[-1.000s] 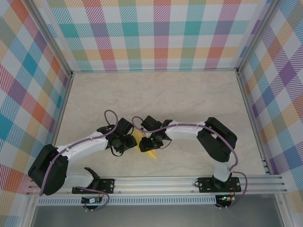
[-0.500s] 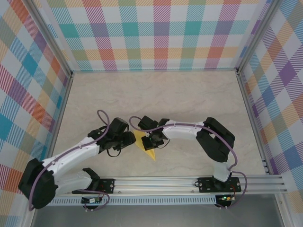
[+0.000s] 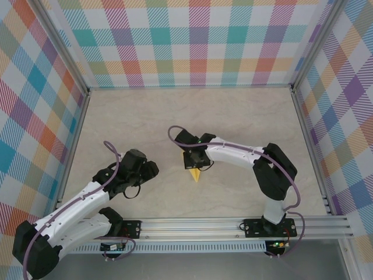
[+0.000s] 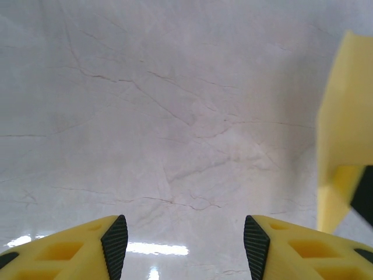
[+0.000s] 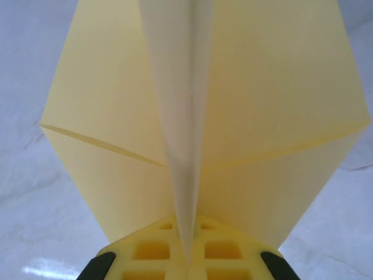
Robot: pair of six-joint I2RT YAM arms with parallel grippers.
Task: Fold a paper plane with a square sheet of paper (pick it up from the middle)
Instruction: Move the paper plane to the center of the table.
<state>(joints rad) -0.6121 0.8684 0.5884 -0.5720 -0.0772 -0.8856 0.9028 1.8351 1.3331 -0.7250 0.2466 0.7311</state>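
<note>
Pale-yellow paper plane [image 5: 204, 116], creased lengthwise with its wings spread, sits clamped in the right gripper [image 5: 186, 262]. The left gripper [image 4: 185, 242] has drawn back to the plane's left, fingers parted and empty.

The left end effector [image 3: 149, 170] is now well apart from the paper plane [image 3: 196, 175]. It has drawn back toward the left side of the surface [image 3: 245, 116], whereas a second ago it was right against the paper. Its jaws stand wider, with nothing between them. The right end effector [image 3: 195, 162] has clamped onto the plane's centre fold and carried it slightly right and farther from the arm bases. From above, the paper now shows as a narrow yellow tip instead of a broader wedge.
</note>
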